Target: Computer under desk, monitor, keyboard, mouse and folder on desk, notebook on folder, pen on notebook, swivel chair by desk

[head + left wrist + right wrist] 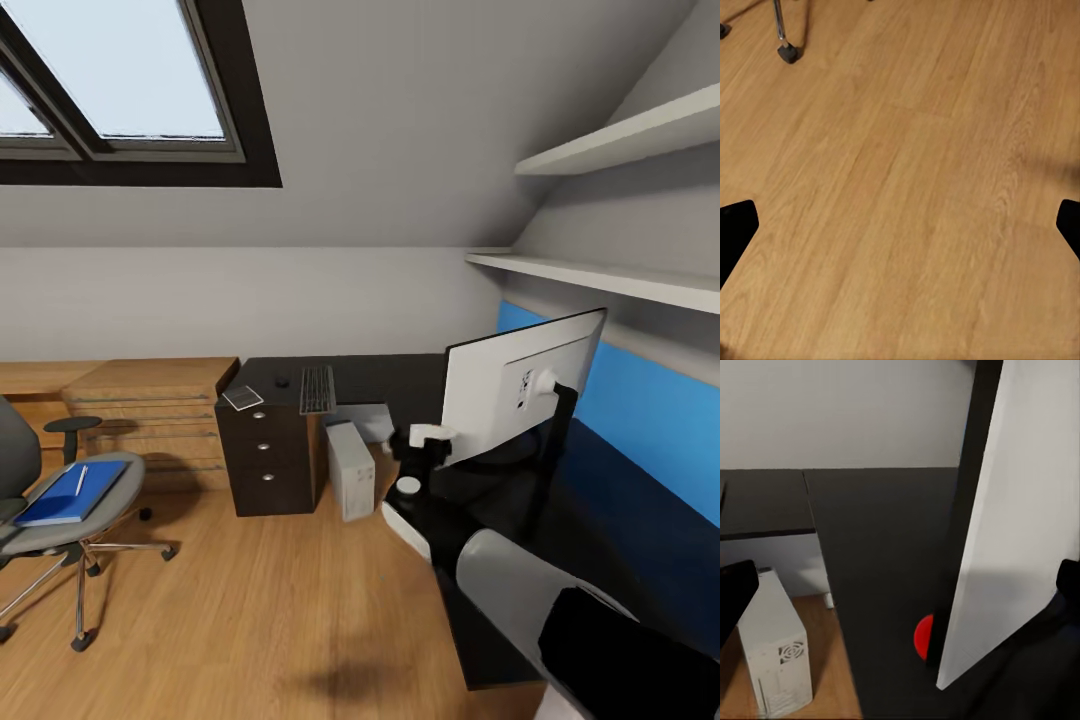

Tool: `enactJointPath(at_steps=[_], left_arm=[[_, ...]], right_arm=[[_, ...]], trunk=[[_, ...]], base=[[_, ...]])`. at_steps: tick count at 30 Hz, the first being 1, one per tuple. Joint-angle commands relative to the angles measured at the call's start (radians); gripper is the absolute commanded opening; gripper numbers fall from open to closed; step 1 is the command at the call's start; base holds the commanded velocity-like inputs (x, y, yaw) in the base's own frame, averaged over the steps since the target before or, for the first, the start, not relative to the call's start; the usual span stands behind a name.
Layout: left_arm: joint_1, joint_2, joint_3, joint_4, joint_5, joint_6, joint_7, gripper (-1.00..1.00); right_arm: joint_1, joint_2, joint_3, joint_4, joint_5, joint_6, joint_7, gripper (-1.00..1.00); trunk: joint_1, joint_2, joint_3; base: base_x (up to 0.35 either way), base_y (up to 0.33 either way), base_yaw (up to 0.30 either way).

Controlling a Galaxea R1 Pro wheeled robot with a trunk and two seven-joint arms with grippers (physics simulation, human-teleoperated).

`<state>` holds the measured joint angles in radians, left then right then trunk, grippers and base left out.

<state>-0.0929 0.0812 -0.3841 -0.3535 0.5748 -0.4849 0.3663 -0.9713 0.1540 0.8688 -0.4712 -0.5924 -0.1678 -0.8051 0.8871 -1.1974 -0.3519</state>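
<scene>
A robot's right gripper (432, 440) reaches in beside the monitor (515, 390), which stands on the black desk (400, 375) with its pale back turned to the head camera. In the right wrist view the two dark fingertips sit at the frame's opposite edges, wide apart and empty, with the monitor's (1016, 525) lower corner and a red object partly behind it just ahead, between them; whether a finger touches the panel cannot be told. The arm's position suggests the screen is being lined up or steadied on the desktop.

Beyond the right gripper, along the far wing of the desk, lie the keyboard (317, 389), the mouse (282, 381) and the notebook (243, 398), already on the surface. Below and just past the gripper, the computer (351, 470) stands on the floor by the drawer pedestal, tucked partly under the desk.

Well apart from both grippers, the swivel chair (60, 510) holds the blue folder (70, 493) with the white pen (81, 479) on top, awaiting transfer.

The left gripper (900, 225) hangs over bare wood floor (907, 187), fingers spread wide, carrying nothing, a chair caster (787, 52) ahead of it.
</scene>
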Motion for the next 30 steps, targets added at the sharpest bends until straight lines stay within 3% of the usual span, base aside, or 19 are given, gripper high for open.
enactJointPath(at_steps=[1,3,4,7,8,11,22,30], left_arm=[[-0.001,0.001,-0.009,-0.001,0.004,-0.002,0.008,1.00],[-0.001,0.001,-0.009,-0.001,0.005,-0.002,0.008,1.00],[-0.001,0.002,-0.008,-0.001,0.006,-0.005,0.009,1.00],[-0.001,0.002,-0.007,-0.001,0.007,-0.007,0.009,1.00],[-0.001,0.002,-0.006,-0.001,0.008,-0.008,0.009,1.00],[-0.001,0.002,-0.006,-0.001,0.008,-0.011,0.009,1.00],[-0.001,0.002,-0.004,-0.001,0.009,-0.012,0.009,1.00],[-0.001,0.002,-0.004,-0.001,0.007,-0.013,0.009,1.00]], right_arm=[[-0.007,-0.001,-0.009,0.016,-0.011,-0.003,0.018,1.00],[-0.017,-0.001,-0.059,0.063,-0.011,0.005,0.087,1.00],[-0.062,-0.012,-0.147,0.175,-0.012,0.012,0.187,1.00],[-0.075,-0.025,-0.166,0.200,-0.012,0.012,0.201,1.00],[-0.079,-0.033,-0.198,0.211,-0.014,0.011,0.207,1.00],[-0.081,-0.037,-0.229,0.215,-0.014,0.009,0.209,1.00],[-0.080,-0.069,-0.241,0.215,-0.014,-0.010,0.207,1.00],[-0.078,-0.071,-0.240,0.215,-0.014,-0.054,0.205,1.00]], trunk=[[0.000,-0.001,-0.001],[0.000,-0.001,-0.001],[0.000,-0.001,-0.001],[0.000,-0.001,-0.001],[0.000,-0.001,-0.001],[0.000,-0.001,-0.001],[0.000,-0.001,-0.001],[0.000,-0.001,-0.001]], base=[[0.000,0.000,0.000],[0.000,0.000,0.000],[0.000,0.000,0.000],[0.000,0.000,0.000],[0.000,0.000,0.000],[0.000,0.000,0.000],[0.000,0.000,0.000],[0.000,0.000,0.000]])
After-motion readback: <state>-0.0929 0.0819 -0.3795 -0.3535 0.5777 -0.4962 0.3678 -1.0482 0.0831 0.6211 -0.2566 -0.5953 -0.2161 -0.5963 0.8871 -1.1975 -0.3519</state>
